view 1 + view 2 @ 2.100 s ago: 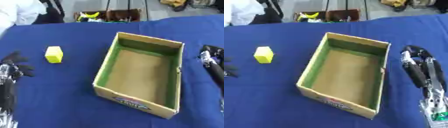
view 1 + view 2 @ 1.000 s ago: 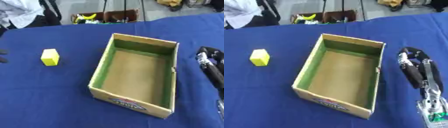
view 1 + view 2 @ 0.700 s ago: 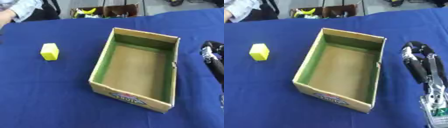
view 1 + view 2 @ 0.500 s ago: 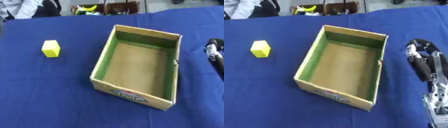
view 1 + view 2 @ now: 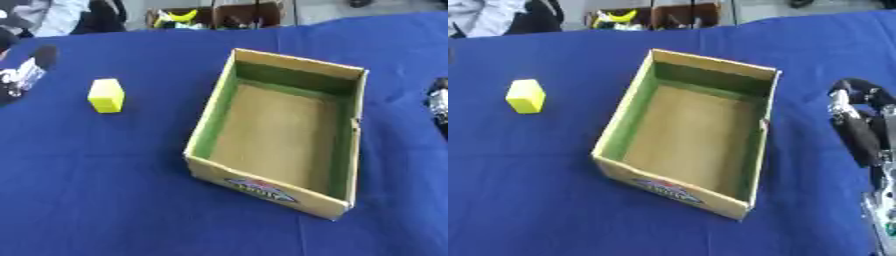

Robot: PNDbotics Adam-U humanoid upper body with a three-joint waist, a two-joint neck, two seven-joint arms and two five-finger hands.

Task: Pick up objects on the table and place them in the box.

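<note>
You have one yellow block [image 5: 106,95] and one open cardboard box [image 5: 349,201] on the blue table [image 5: 105,190]. The block sits at nine o'clock of the box, well apart, blue cloth all around it. Your left hand [image 5: 24,75] shows at the left edge, your right hand [image 5: 857,125] at three o'clock; I cannot tell either hand's fingers.

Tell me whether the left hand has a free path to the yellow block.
Probably yes. The left hand sits at the table's left edge, and only bare blue cloth lies between it and the yellow block. The box stands on the block's far side, out of the way.
</note>
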